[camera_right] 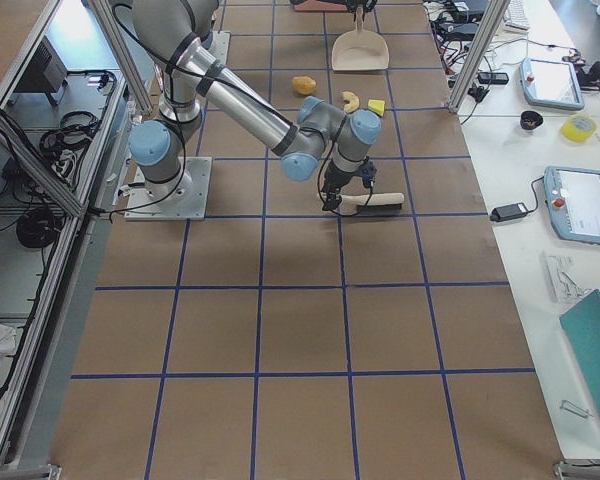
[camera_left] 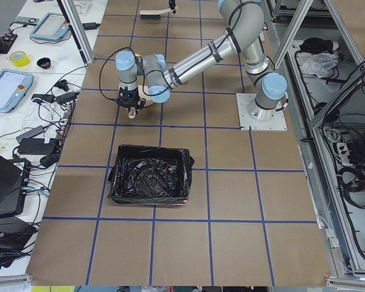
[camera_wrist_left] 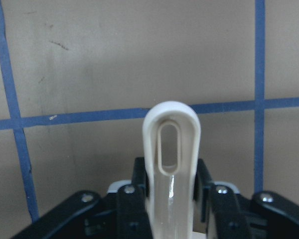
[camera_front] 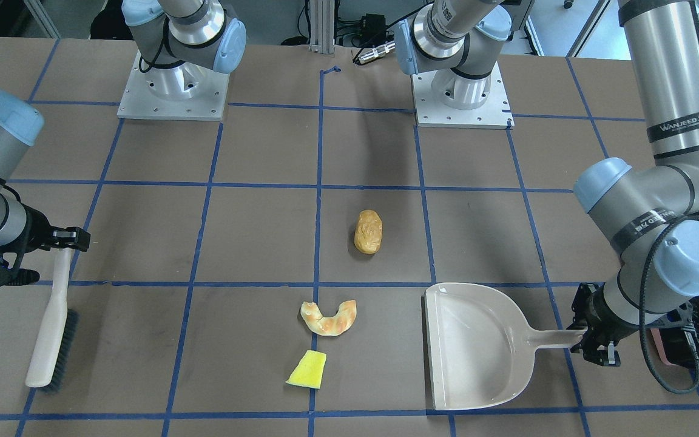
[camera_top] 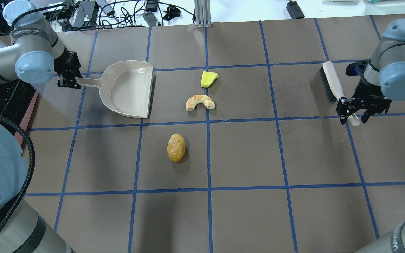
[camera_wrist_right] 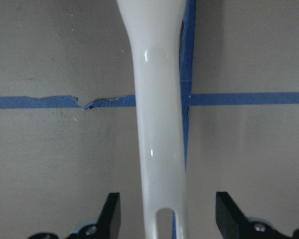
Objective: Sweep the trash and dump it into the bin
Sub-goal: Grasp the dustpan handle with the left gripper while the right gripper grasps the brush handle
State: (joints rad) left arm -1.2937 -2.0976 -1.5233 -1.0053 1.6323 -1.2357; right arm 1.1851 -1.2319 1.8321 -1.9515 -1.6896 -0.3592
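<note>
The left gripper (camera_front: 586,341) is clenched on the handle of the beige dustpan (camera_front: 477,346), which lies flat toward the operators' edge of the counter (camera_front: 252,230). The right gripper (camera_top: 355,114) straddles the handle of the brush (camera_top: 330,82), jaws spread and seemingly not touching it. The bread roll (camera_front: 368,231), croissant (camera_front: 328,318) and yellow sponge (camera_front: 307,369) lie mid-counter, clear of the pan. The bin (camera_left: 149,196) sits near the counter's edge on the robot's left.
</note>
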